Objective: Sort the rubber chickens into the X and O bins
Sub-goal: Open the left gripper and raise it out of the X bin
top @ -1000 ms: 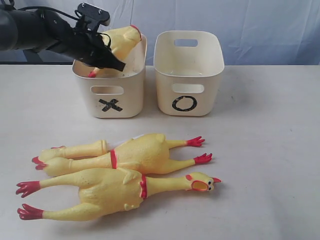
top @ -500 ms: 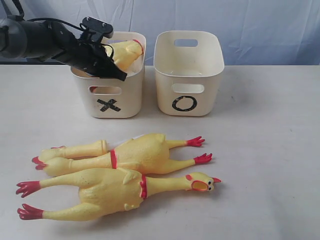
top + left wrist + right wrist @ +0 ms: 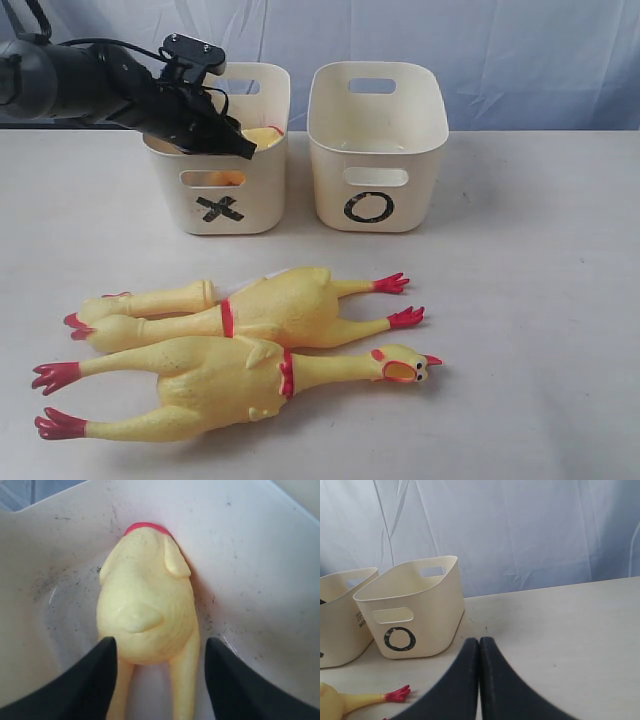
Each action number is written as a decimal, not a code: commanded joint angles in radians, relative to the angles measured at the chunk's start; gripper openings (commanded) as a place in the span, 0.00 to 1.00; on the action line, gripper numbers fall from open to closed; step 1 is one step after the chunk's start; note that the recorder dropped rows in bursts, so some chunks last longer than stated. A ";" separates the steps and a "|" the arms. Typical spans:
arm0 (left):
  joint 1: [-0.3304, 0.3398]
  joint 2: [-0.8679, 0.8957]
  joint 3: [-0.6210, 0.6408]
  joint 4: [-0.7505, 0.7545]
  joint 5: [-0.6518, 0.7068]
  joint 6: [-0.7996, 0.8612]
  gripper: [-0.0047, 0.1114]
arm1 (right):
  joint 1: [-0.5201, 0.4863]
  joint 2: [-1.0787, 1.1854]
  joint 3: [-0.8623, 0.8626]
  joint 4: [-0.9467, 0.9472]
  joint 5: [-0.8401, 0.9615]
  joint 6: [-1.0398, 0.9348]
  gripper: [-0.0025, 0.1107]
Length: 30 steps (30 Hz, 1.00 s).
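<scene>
Cream plastic tub marked X [image 3: 220, 210] holds one yellow rubber chicken [image 3: 145, 605], the left gripper [image 3: 160, 652] spread wide astride its legs; the right gripper [image 3: 480, 647] is pressed closed.

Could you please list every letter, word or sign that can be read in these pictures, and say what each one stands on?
"X": a black mark on the front wall of the left bin.
"O": a black mark on the front wall of the right bin, also readable in the right wrist view.
Small dark print on the side wall of the left bin, seen in the right wrist view: too small to read.
No other text shows.
</scene>
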<state>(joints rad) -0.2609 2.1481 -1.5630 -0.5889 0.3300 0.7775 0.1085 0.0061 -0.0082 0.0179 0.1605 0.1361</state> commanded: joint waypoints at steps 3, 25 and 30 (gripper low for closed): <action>0.001 -0.006 -0.007 0.013 -0.010 0.007 0.54 | 0.004 -0.006 0.008 -0.001 -0.014 -0.002 0.02; 0.001 -0.349 -0.073 0.116 0.399 0.011 0.05 | 0.004 -0.006 0.008 -0.001 -0.014 -0.002 0.02; -0.001 -0.399 -0.071 0.107 0.534 0.009 0.04 | 0.004 -0.006 0.008 -0.001 -0.014 -0.002 0.02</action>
<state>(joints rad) -0.2609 1.7789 -1.6312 -0.4820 0.7780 0.7888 0.1085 0.0061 -0.0082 0.0179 0.1605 0.1361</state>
